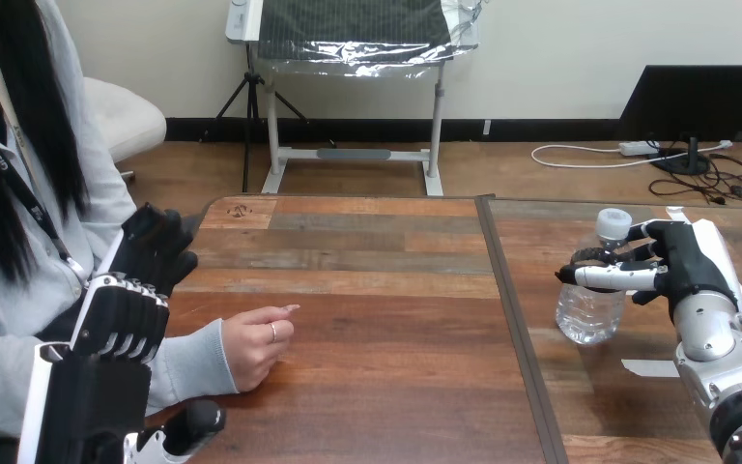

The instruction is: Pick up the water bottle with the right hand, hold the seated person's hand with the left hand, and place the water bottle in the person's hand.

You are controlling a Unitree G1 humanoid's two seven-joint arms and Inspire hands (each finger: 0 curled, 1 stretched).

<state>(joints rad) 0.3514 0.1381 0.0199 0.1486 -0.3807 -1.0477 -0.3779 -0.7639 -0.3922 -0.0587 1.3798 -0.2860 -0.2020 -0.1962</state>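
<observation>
Water bottle (589,314), clear with a white cap (613,222), is found toward the right of the wooden table (377,387), well apart from the person; the rest is told from the left. At the left edge the left hand (121,324) is raised with its back to the camera, just beside the person's grey sleeve (188,365); its fingers are stretched out loosely and nothing is gripped, though whether the sleeve is touched cannot be told. Just right of it, the person's hand (256,343) is rested on the table, loosely curled, with the fingertips pointed to the right. A dark seam (512,319) is seen running down the tabletop further right. Beyond it, the bottle is slightly tilted and not yet held near its top by the right hand (681,271), whose fingers are closing round it below the cap. Whether its base is lifted off the wood cannot be told. A strip of white tape (647,367) is stuck to the table just beside the bottle's base.
</observation>
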